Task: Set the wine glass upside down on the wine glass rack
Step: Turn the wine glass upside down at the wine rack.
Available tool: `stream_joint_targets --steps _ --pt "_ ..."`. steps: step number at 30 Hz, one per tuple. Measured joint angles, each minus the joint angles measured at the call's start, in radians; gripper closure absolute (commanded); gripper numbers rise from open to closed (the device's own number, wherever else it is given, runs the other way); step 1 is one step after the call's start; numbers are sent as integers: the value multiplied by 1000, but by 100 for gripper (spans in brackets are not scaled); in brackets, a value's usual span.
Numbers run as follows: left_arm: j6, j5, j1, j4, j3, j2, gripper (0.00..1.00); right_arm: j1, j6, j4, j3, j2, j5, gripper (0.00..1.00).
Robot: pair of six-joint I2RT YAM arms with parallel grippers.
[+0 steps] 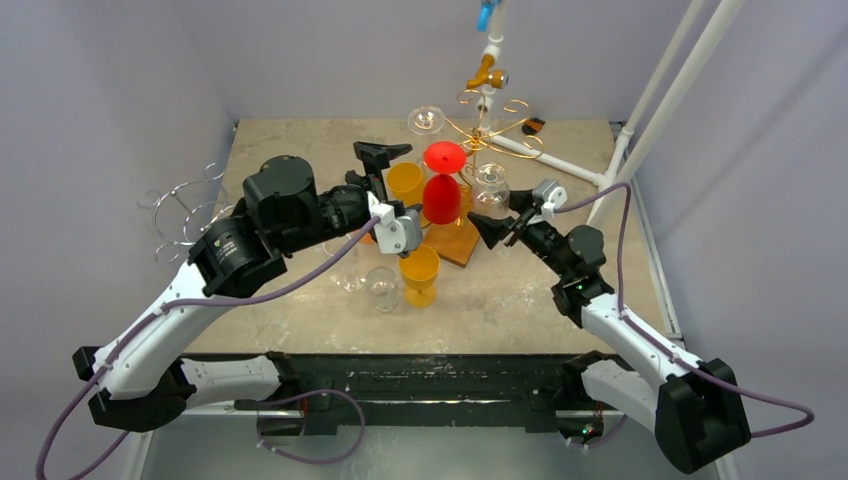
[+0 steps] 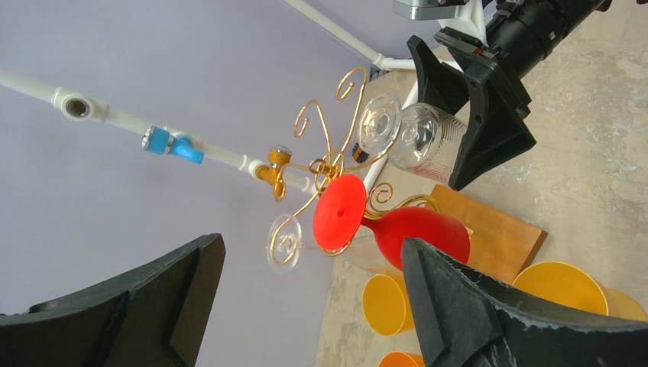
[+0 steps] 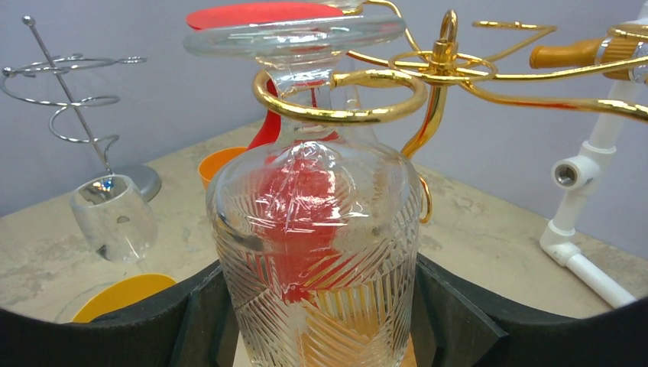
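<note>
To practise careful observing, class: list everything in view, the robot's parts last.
gold rack: one, gold, far centre, on a wooden board
patterned glass: one, clear, hanging upside down in a rack ring
red glass: one, red, hanging upside down on the rack
plain glass: one, clear, hanging on the rack's far side
orange glasses: at least two, orange, by the board
clear glasses: two, clear, on the table
silver rack: one, silver, left side
left end effector: one, black, open, empty
right end effector: one, black, shut on the patterned glass
</note>
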Motion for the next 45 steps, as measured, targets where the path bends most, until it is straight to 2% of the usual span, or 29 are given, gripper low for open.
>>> stream_joint_targets --steps 14,16,17,22,24,31,35,36,45 --pt "1 -1 0 0 0 1 6 0 62 73 -35 23 57 76" --pt "1 0 0 0 0 1 6 0 66 80 -35 32 63 68" --pt "1 -1 0 0 0 1 6 0 72 82 -35 36 66 61" --pt "1 -1 0 -1 0 4 6 0 95 83 -36 47 108 37" --pt "1 -1 0 -2 1 8 6 2 99 84 -36 47 122 25" --pt "0 -1 0 -4 3 26 6 3 100 58 -38 22 161 18" --pt "-1 -1 0 -9 11 34 6 1 98 33 -38 -7 173 9" --pt "-2 -1 0 -11 14 35 6 1 98 31 -38 -15 177 2" --pt "-18 -1 0 -24 32 40 5 1 95 2 -38 -41 190 1"
